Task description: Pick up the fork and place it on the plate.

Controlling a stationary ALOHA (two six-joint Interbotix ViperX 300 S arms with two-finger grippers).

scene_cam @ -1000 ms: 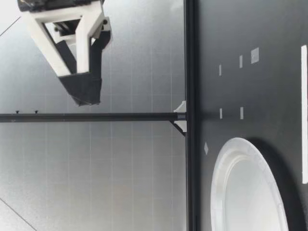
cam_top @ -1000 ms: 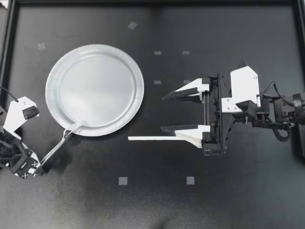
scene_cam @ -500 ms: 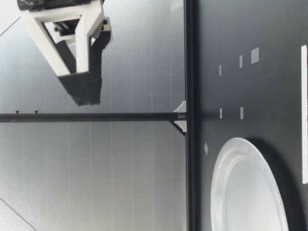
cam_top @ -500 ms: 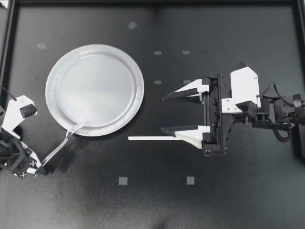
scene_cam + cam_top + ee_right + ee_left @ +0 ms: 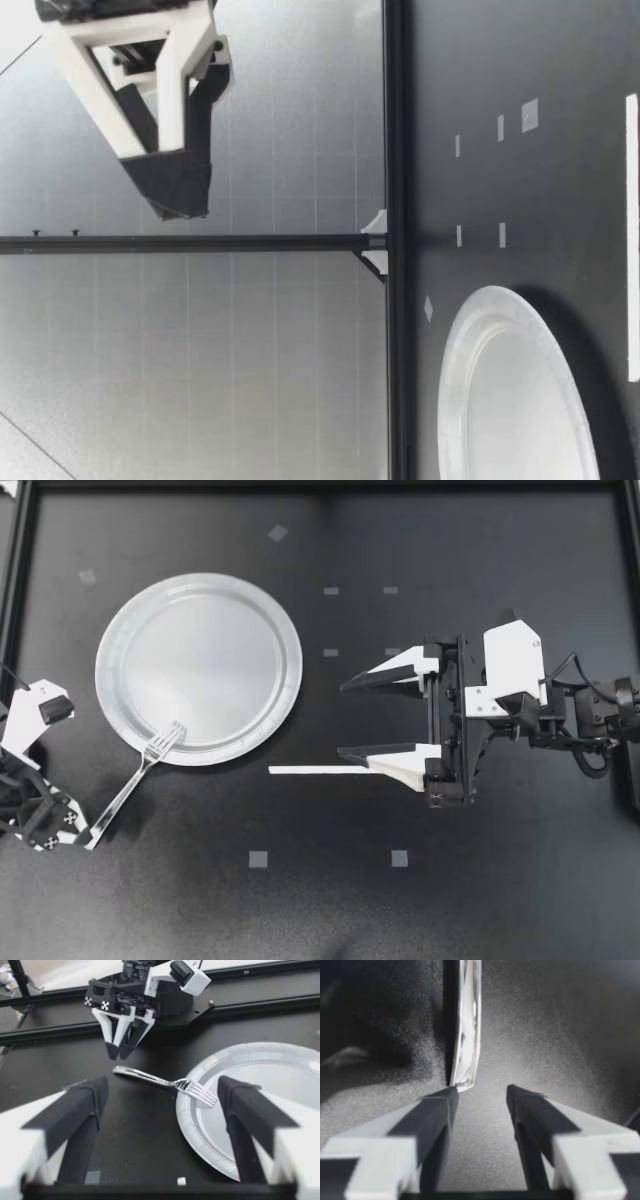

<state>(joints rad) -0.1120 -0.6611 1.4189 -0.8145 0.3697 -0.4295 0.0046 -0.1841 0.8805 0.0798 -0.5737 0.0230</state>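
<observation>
The silver fork [image 5: 135, 785] lies slanted, its tines on the near rim of the grey plate [image 5: 270, 620] and its handle on the black table. My left gripper [image 5: 80, 833] stands at the handle's end, at the table's left edge. In the left wrist view that gripper [image 5: 482, 1094] is open, and the fork handle [image 5: 467, 1020] ends just ahead of one fingertip. My right gripper [image 5: 343, 718] hovers wide open right of the plate. Its wrist view shows the fork [image 5: 160, 1080], the plate [image 5: 260, 1105] and my left gripper [image 5: 122, 1045] ahead of it.
A thin white strip [image 5: 310, 770] lies on the table by my right gripper's lower finger. Small grey tape squares [image 5: 258, 858] dot the surface. A black frame rail [image 5: 320, 485] runs along the far edge. In the low view a gripper [image 5: 165, 130] hangs high above the table beside the plate [image 5: 450, 380].
My left gripper has opened and let go of the fork. The fork, held tilted before, now rests with its tines on the plate rim. The right arm has not moved.
</observation>
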